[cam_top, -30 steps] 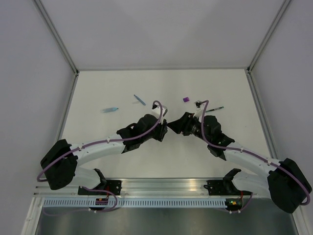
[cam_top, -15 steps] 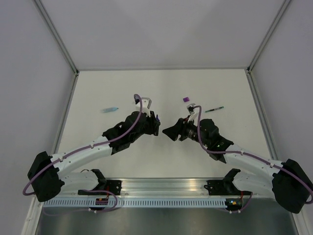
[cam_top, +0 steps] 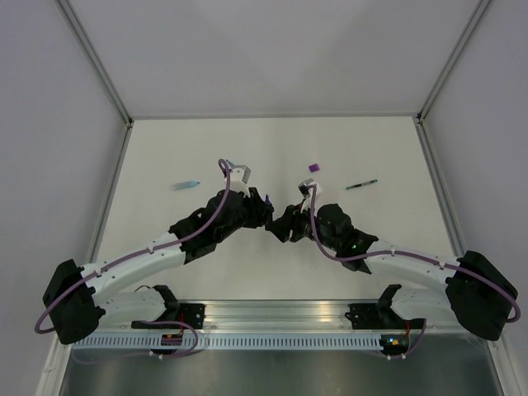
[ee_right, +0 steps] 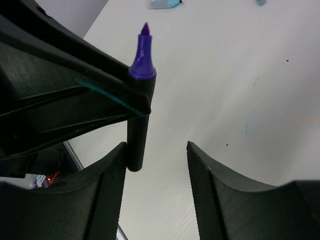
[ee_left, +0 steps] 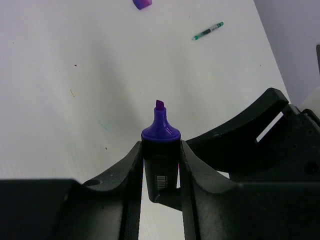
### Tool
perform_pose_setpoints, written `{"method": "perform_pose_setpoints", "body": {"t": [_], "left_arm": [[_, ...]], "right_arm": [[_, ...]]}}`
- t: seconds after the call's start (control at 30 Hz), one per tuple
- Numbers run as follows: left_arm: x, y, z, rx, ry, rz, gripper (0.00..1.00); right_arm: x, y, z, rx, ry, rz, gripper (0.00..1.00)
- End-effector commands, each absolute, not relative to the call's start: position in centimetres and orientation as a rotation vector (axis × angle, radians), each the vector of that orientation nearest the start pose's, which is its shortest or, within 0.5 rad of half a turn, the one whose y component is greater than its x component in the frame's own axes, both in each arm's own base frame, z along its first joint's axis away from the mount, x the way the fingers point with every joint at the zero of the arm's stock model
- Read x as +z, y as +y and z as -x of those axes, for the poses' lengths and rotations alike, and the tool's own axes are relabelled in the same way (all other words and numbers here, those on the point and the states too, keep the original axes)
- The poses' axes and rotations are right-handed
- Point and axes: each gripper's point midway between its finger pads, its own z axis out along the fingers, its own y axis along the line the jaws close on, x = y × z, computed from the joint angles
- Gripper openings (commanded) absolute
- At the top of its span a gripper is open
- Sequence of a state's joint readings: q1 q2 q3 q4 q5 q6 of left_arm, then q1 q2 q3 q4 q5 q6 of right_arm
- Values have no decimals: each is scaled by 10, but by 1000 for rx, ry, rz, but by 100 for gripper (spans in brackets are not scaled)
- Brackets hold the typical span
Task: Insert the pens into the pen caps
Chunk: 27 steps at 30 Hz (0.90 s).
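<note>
My left gripper (cam_top: 266, 213) is shut on the stubby black-and-purple marker (ee_left: 160, 150), purple tip pointing away from the wrist. My right gripper (cam_top: 279, 227) is open right beside it. In the right wrist view the marker's black butt (ee_right: 137, 140) rests against my right gripper's (ee_right: 156, 150) left finger (ee_right: 107, 185). The tiny purple cap (cam_top: 313, 167) lies on the table beyond both grippers and shows in the left wrist view (ee_left: 142, 3). The thin green pen (cam_top: 361, 184) lies to the right. The light blue marker (cam_top: 186, 185) lies to the left. A slim bluish pen (cam_top: 229, 162) peeks out behind my left wrist.
The white table (cam_top: 363, 239) is bordered by grey walls and a metal frame (cam_top: 272, 116). Both arms meet at the table's middle, their fingers nearly touching. A metal rail (cam_top: 272, 313) runs along the near edge.
My left gripper has shifted a little left. My right gripper has moved left and nearer, up against the marker in my left gripper.
</note>
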State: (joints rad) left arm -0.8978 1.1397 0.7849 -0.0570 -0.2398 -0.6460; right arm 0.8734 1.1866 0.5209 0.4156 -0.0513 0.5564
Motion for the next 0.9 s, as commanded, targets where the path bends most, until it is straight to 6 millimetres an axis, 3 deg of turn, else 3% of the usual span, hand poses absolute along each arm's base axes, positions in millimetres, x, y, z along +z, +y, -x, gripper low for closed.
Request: {"method": "perform_pose_setpoints", "body": {"t": [0.0,0.1,0.13,0.17,0.2,0.23,0.27,0.33,0.37,0.47,0.7,0.87], "left_arm": [[212,-293,-242,-906,1991,-50,2],[213,-294,-238,-930,1988,-57,2],[213,-294,-237,-935,1990,-59,2],[212,-294,-234,-946,1993,-68,2],[216,-295,-232,-967,1978,-78,2],[216,-296,-233,-968,1970,-83,2],[221,-296,-231,-983,1951,-104,5],[228,-296,-228,-1004,1915,-123,19],[235,-295,-226,-1019,1889,-138,43],[248,-288,-220,-1041,1825,-149,68],[280,-280,-202,-1109,1698,-236,75],[288,-282,-192,-1143,1648,-309,73]], "right_arm": [[182,321,-239,1020,1827,320,55],[184,317,-243,995,1818,294,40],[185,315,-244,985,1815,287,27],[188,314,-243,990,1804,285,21],[194,313,-241,1003,1779,290,6],[196,312,-240,1007,1771,288,0],[198,312,-237,1021,1764,298,0],[207,310,-233,1045,1737,303,0],[209,313,-226,1077,1731,330,0],[220,312,-216,1134,1693,349,0],[245,315,-192,1270,1598,417,0],[271,323,-157,1483,1453,528,0]]}}
